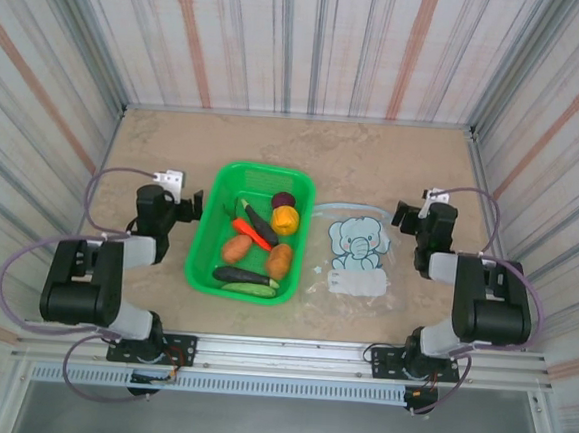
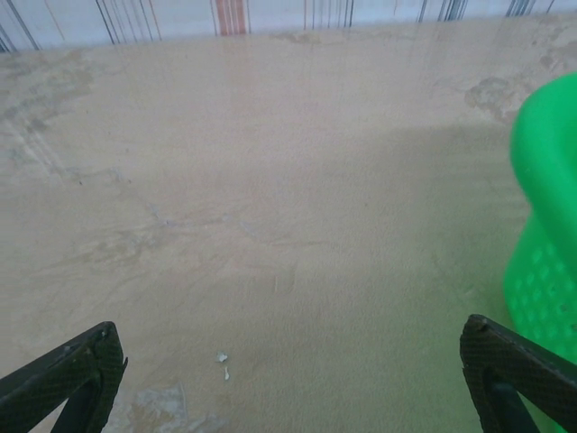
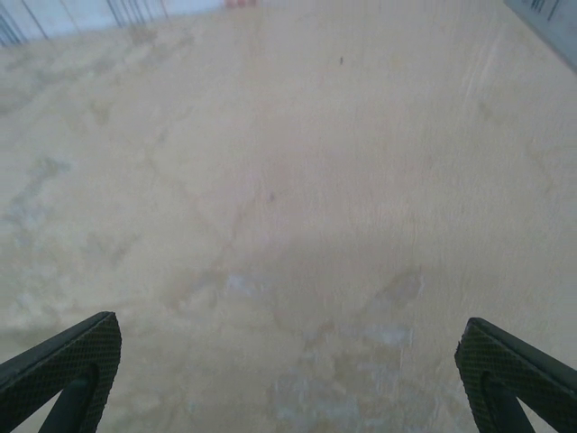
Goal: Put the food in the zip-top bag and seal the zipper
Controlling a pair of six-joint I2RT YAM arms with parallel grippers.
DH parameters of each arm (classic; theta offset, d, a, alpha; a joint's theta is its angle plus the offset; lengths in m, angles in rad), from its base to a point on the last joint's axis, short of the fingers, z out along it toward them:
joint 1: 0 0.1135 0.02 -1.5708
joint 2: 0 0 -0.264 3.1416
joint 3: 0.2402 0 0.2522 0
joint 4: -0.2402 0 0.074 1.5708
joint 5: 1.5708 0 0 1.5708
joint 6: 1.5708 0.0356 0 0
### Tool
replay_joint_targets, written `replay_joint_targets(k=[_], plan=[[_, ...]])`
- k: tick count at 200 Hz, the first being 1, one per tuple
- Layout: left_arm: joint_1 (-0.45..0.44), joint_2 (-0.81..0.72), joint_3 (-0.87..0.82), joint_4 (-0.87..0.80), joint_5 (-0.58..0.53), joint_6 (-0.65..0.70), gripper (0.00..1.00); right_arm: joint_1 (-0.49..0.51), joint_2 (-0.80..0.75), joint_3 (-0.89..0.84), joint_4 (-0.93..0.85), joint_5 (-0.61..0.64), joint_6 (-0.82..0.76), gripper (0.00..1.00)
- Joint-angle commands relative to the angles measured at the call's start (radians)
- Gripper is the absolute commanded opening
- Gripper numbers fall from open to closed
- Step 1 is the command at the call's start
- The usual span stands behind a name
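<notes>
Left tool (image 1: 192,207) spread wide, nothing between its fingers (image 2: 86,365). Under it, bare tan worktop (image 1: 165,137), with one tiny white crumb (image 2: 223,359) (a speck, really) nearer the left finger. Just to the right of this tool: a green basket (image 1: 204,232), close by, touching or not hard to tell from above. From the left wrist, the basket's green mesh wall right next to the right finger.

Inside the basket, all the food. At the end far from the arm bases: a small purple ball (image 1: 284,200) and, just beside it, a yellow-orange ball (image 1: 285,219). In the middle: a dark eggplant (image 1: 260,222) with an orange carrot (image 1: 253,232) lying along it. Then two brown potatoes (image 1: 237,249), one on each side. At the near end: a dark eggplant and a green cucumber side by side.

Right tool (image 1: 406,216) spread wide too, gripping nothing, bare worktop below. To the left of this tool, a little way off: the zip-top bag (image 1: 355,252), flat on the worktop. On it, a light blue elephant (image 1: 358,237) and a pale blue patch (image 1: 356,283). Its zipper (image 1: 343,205) a thin faint line at the bag's far edge; open or shut, cannot tell.

Bag and basket just beside each other between the two tools, basket nearer the left tool, bag nearer the right tool.
</notes>
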Motion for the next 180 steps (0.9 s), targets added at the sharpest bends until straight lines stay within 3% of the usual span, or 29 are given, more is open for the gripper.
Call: replay_joint_targets(k=[1,24,51,64,79,88,103,117,137,147,156,180], plan=[[-0.007,-0.084,0.049,-0.113,-0.027,0.007,0.99,0.000,-0.085,0.089,-0.170,0.016,-0.017,0.99],[-0.027,-0.136,0.085,-0.136,-0.057,0.019,0.99,0.027,-0.191,0.138,-0.211,0.004,0.002,0.99],[-0.097,-0.257,0.130,-0.154,-0.163,0.030,0.99,0.149,-0.283,0.302,-0.397,-0.001,-0.024,0.99],[-0.145,-0.337,0.154,-0.187,-0.179,-0.086,0.99,0.245,-0.318,0.383,-0.505,0.014,-0.025,0.99],[-0.263,-0.454,0.210,-0.377,-0.248,-0.145,0.99,0.408,-0.366,0.439,-0.591,0.198,-0.039,0.99],[-0.361,-0.521,0.245,-0.502,-0.310,-0.144,0.99,0.481,-0.383,0.466,-0.635,0.228,-0.059,0.99],[-0.481,-0.605,0.339,-0.773,-0.309,-0.200,0.99,0.575,-0.401,0.564,-0.826,0.254,-0.015,0.99],[-0.505,-0.622,0.472,-1.073,-0.287,-0.323,0.99,0.574,-0.415,0.654,-1.026,0.086,0.098,0.99],[-0.447,-0.596,0.632,-1.400,-0.203,-0.383,0.99,0.451,-0.501,0.560,-0.941,-0.215,0.308,0.99],[-0.410,-0.613,0.619,-1.444,-0.217,-0.493,0.99,0.379,-0.492,0.546,-0.939,-0.334,0.391,0.99],[-0.362,-0.644,0.585,-1.438,-0.145,-0.547,0.99,0.342,-0.433,0.589,-1.035,-0.374,0.423,0.99],[-0.283,-0.707,0.531,-1.463,0.048,-0.627,0.99,0.370,-0.347,0.646,-1.204,-0.402,0.434,0.99]])
